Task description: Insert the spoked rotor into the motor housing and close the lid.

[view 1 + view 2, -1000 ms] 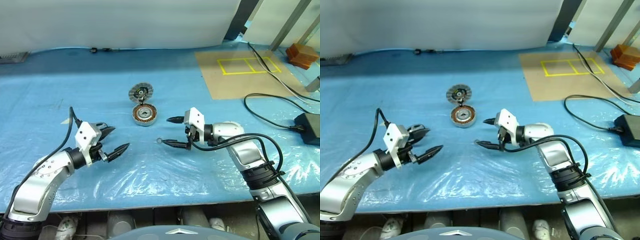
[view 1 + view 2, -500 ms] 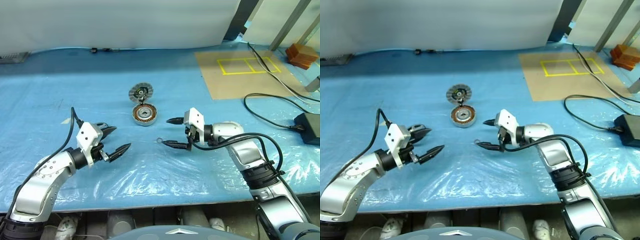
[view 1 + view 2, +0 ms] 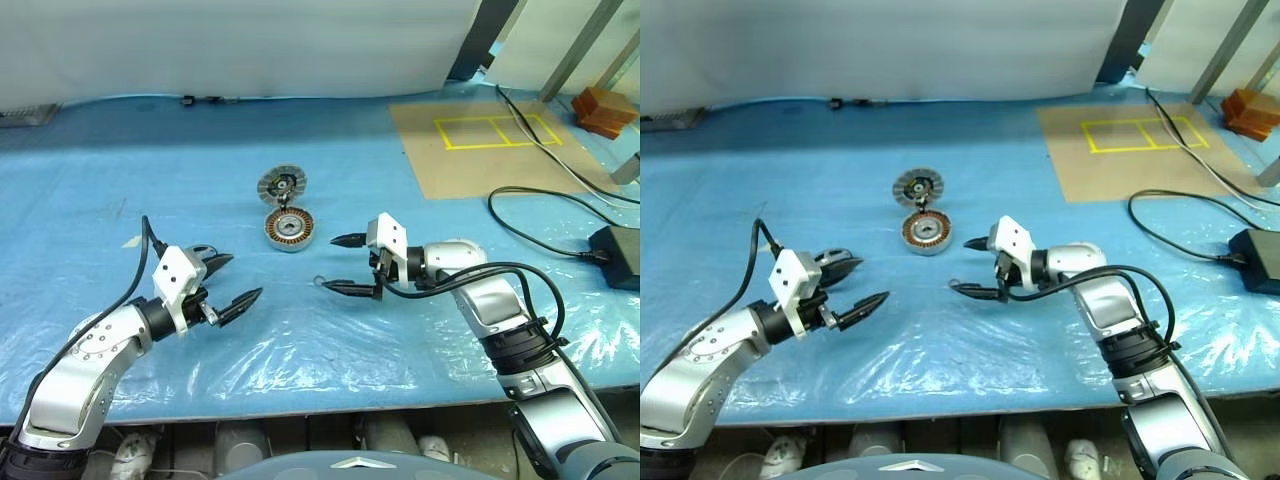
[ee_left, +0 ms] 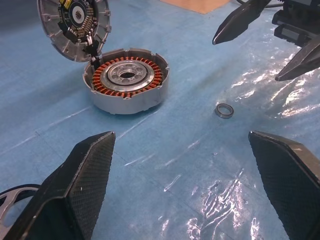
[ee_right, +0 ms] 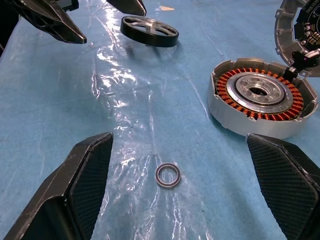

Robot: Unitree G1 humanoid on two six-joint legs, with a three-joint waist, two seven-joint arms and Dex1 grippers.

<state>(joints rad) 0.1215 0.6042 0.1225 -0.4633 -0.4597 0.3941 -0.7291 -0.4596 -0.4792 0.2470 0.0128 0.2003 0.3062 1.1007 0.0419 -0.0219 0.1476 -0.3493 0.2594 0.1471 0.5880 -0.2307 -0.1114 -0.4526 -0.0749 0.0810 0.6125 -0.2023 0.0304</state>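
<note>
The motor housing (image 3: 290, 230), a grey cup with copper windings, sits mid-table on the blue sheet. Its lid (image 3: 281, 186) stands tilted at the housing's far side, joined to it by a short wire. The spoked rotor (image 5: 149, 31), a dark wheel with silver spokes, lies flat on the table beside my left gripper's far finger. My left gripper (image 3: 245, 275) hovers open and empty left of the housing. My right gripper (image 3: 330, 262) is open and empty just right of the housing. A small metal ring (image 3: 319, 282) lies beneath its near fingertip.
A cardboard sheet with yellow tape squares (image 3: 480, 150) lies at the back right. Black cables (image 3: 540, 200) run to a power adapter (image 3: 615, 255) at the right edge. Orange blocks (image 3: 603, 108) sit far right. The plastic cover is wrinkled near the table's front edge.
</note>
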